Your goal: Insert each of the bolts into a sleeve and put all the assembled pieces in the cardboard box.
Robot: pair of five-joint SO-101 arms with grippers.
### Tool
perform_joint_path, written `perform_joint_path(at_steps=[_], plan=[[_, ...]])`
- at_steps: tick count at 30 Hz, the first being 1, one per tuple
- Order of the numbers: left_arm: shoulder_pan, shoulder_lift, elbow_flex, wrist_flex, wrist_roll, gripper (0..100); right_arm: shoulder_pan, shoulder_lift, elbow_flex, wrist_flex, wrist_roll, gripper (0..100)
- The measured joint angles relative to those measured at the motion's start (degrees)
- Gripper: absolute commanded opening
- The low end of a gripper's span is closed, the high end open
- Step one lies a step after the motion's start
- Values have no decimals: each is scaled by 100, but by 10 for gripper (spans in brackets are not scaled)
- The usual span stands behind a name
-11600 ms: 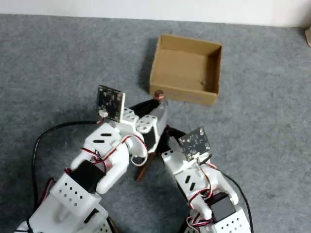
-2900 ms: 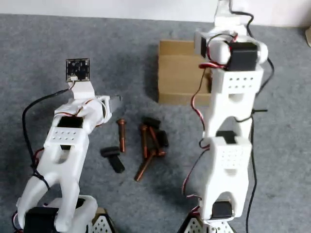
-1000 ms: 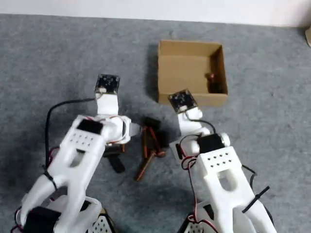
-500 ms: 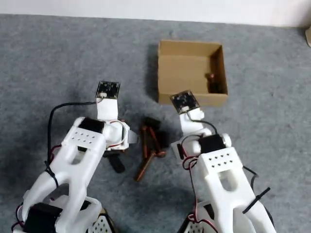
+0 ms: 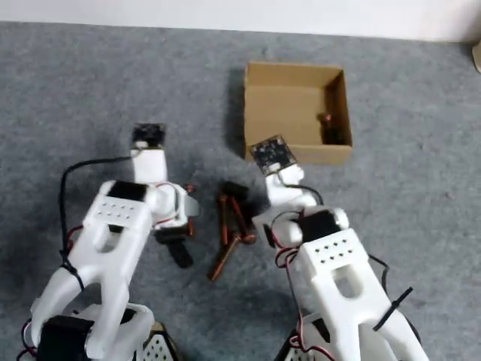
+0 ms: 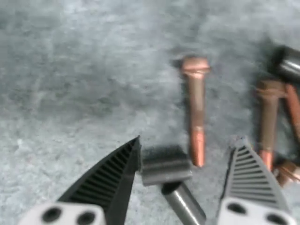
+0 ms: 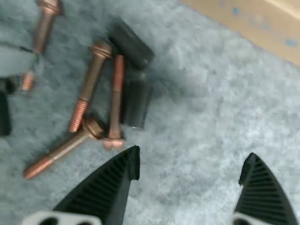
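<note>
Widely spread, left fingers (image 6: 112,178) flank a sleeve (image 6: 165,164); right fingers (image 7: 110,180) gape above carpet (image 7: 197,117).

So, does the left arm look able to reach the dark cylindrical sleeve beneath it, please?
Probably yes: the left pincer is open, the dark cylindrical sleeve lies between its tips, nothing covering it.

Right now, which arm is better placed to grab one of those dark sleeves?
Left. The left pincer is open astride a sleeve on the carpet, a bolt lying just beside it. The right pincer, also open, hangs over bare carpet, apart from the other bolts and sleeves.
</note>
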Motion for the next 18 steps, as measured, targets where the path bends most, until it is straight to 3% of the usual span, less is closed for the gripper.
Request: perform_joint_path(at_steps=[8, 18], plan=[[-308, 0, -378, 642, 220, 288, -721, 158, 0, -563, -536, 322], [-1002, 0, -519, 677, 220, 288, -747, 2646, -976, -677, -545, 322]])
